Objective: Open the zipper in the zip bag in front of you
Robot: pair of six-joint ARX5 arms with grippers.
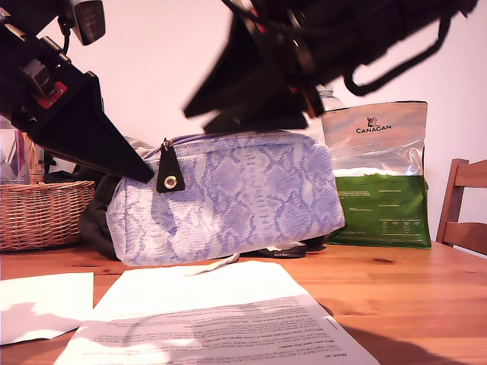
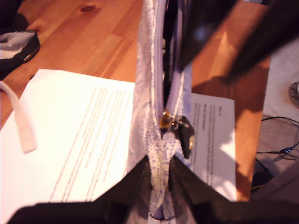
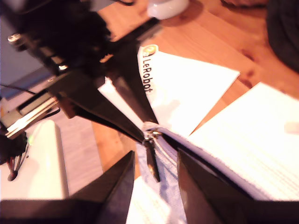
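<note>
**Most of the zip looks open — slider sits near the pinched end**

One zip bag (image 1: 228, 198) is held up in the air, above the printed sheets (image 1: 205, 312) and in front of the Canagan food bag (image 1: 373, 175). Its black pull tab (image 1: 169, 176) hangs at the exterior view's left end of the top edge.

- My first gripper (image 2: 159, 163): fingers closed on the bag's end seam, just short of the gold slider (image 2: 166, 119). It anchors the bag and is not on the tab.
- My second gripper (image 3: 154, 156): fingers apart, straddling the hanging tab without clamping it. It has hold of nothing, as far as the second wrist view shows. In the exterior view this arm is motion-blurred above the bag's top.
- The zipper (image 2: 175, 88): in the first wrist view the two purple tapes spread apart beyond the slider with a dark gap between them. Only the short stretch between slider and first fingers reads as closed.

Judgement: the opening is done or nearly so — the slider has almost no track left toward the held end. What's left is at most a last short pull, then releasing the bag. From the exterior view alone I cannot confirm the gap.
</note>
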